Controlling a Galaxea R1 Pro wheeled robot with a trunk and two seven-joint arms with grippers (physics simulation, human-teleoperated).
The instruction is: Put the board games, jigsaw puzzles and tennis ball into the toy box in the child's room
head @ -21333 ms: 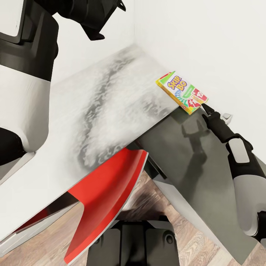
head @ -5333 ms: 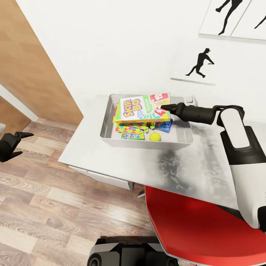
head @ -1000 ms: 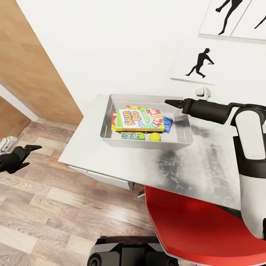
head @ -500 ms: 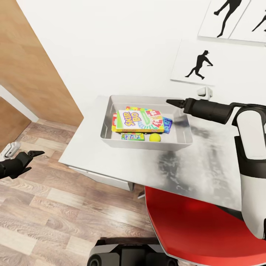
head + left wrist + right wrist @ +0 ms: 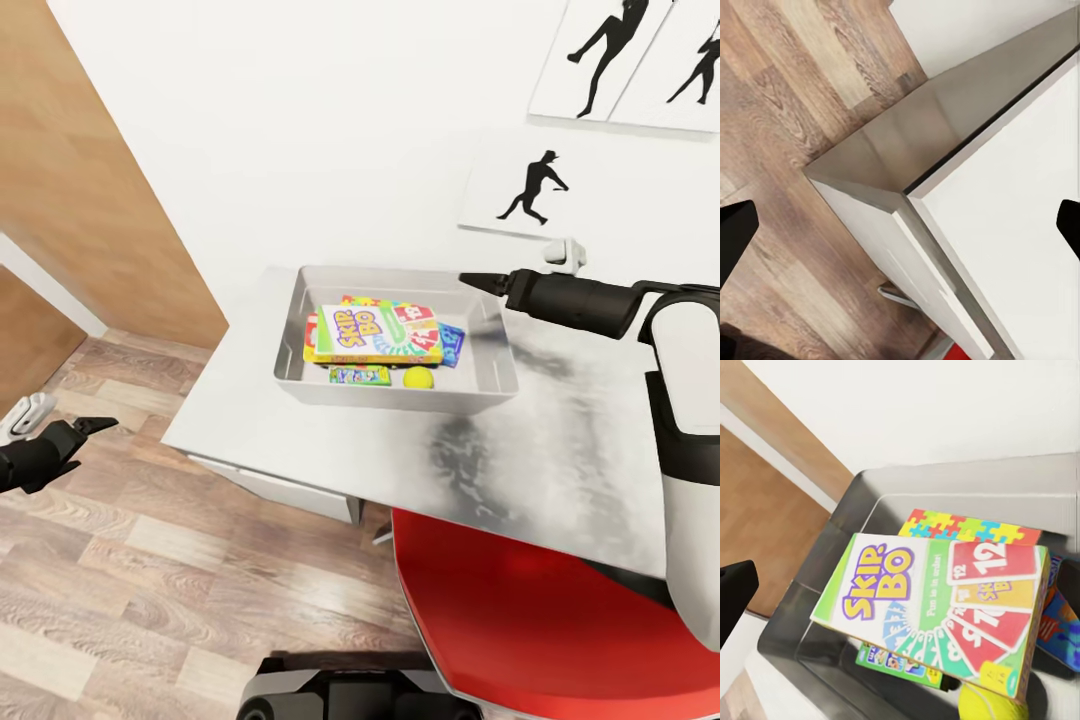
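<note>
My right gripper (image 5: 468,283), jaws apart and empty, has lifted clear since releasing; the Skip-Bo box (image 5: 377,333) now lies flat in the toy box (image 5: 400,392). Left gripper (image 5: 95,425) jaws apart too.

Bright, even, soft light fills the white-walled room, with no single visible source. The table (image 5: 560,440) has a glossy grey top carrying mottled dark reflections and a pale sheen. Inside the toy box (image 5: 290,340) the walls shade darker toward the floor, and a soft shadow falls beneath the stacked games. The rendered edges look crisp in the head view. Both wrist views are slightly soft, with dark blurred finger shapes at the frame edges.
</note>
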